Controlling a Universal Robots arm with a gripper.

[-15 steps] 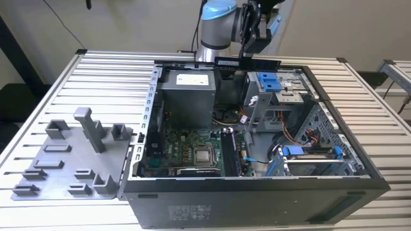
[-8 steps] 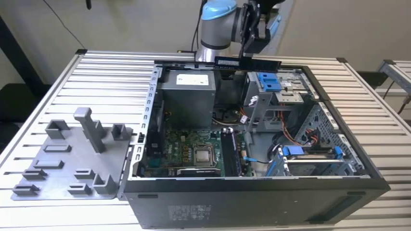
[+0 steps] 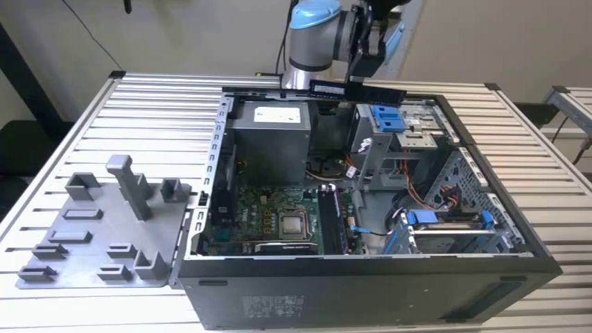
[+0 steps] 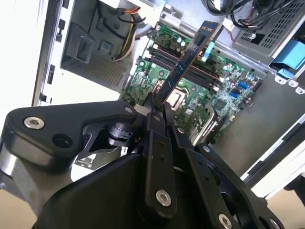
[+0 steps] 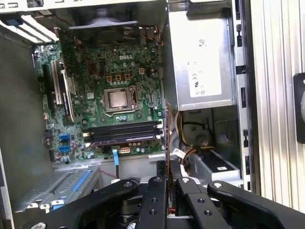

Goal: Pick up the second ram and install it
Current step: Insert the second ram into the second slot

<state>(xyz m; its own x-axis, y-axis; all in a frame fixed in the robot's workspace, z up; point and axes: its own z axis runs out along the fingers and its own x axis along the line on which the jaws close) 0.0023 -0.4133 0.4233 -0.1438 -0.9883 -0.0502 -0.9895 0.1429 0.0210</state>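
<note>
The second ram (image 3: 359,90), a thin dark circuit-board stick, hangs level above the far rim of the open computer case (image 3: 518,243). My gripper (image 3: 364,75) is shut on it from above. In the second wrist view the stick (image 4: 190,55) juts out from between the fingertips of my gripper (image 4: 157,106), over the green motherboard. In the first wrist view it shows edge-on (image 5: 167,133) above my gripper (image 5: 167,183). The long black memory slots (image 5: 123,131) (image 3: 328,218) lie on the motherboard well below the stick.
A grey plastic tray (image 3: 102,229) with upright blocks lies beside the case on the exterior view's left. Inside the case are the grey power supply (image 3: 268,135) (image 5: 200,67), the processor socket (image 3: 294,224) (image 5: 119,98), a drive cage with blue tabs (image 3: 393,118) and loose cables.
</note>
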